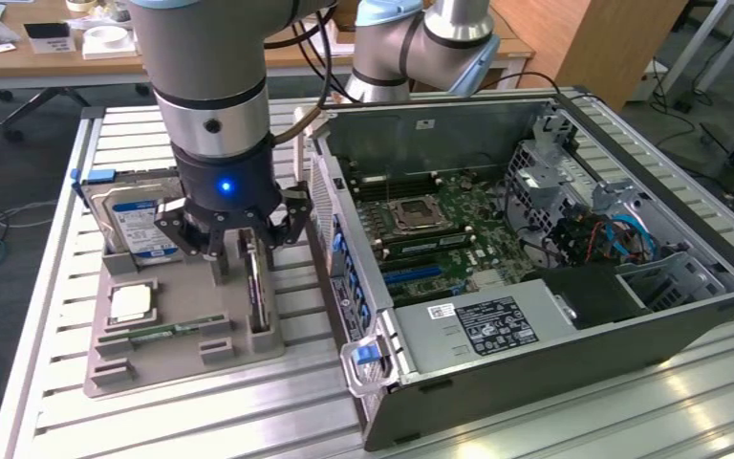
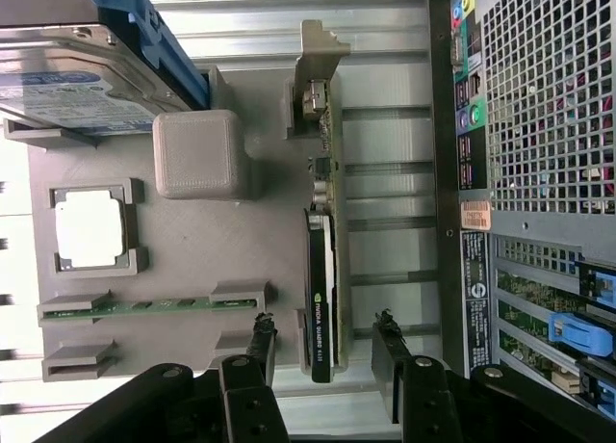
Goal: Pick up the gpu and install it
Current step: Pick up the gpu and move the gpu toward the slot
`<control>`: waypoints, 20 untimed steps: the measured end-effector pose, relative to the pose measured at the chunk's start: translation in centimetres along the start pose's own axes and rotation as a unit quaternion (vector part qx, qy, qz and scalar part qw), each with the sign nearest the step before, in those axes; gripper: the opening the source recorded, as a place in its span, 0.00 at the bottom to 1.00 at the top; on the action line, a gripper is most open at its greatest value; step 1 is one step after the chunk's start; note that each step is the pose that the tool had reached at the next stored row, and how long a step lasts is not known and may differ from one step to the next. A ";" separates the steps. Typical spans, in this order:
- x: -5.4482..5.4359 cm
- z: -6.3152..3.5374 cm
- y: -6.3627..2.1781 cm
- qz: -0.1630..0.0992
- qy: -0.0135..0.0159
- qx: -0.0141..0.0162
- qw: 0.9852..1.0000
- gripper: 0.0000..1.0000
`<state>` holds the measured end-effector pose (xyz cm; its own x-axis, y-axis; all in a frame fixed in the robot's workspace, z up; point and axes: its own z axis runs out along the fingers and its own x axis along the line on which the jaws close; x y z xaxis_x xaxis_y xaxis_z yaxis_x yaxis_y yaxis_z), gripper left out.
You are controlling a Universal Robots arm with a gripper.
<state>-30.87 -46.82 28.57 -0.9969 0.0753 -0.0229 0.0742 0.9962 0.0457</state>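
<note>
gpu (image 2: pixel 322 270): one, on edge in gray tray (image 2: pixel 192 241); one pincer (image 2: pixel 323 332) wide open, two fingers (image 2: pixel 261 339) flanking it.

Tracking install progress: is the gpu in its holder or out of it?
In. The gpu stands on edge in a slot of the grey holder; the open hand straddles it without touching.

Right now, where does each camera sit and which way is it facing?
Exterior view: off the arm, raised, looking down over the table at the tray and open computer case.
Wrist view: on the wrist, looking down past the open gripper at the gpu, standing on edge, flanked by its fingers.
Shared: gpu, tray, hard drive, computer case.
</note>
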 end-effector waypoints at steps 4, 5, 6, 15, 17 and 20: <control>0.0 0.01 0.00 0.000 0.000 0.000 1.000 0.53; 0.0 0.01 0.00 0.000 0.000 0.000 1.000 0.53; 0.0 0.02 0.00 0.000 0.000 0.000 1.000 0.53; -0.1 0.08 0.01 0.000 0.000 0.000 1.000 0.53; -0.2 0.13 0.01 0.000 0.000 0.000 1.000 0.53; -0.3 0.48 0.01 0.000 0.000 0.000 1.000 0.53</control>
<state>-30.60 -46.82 28.10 -0.9969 0.0754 -0.0229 0.0743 0.9962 0.0458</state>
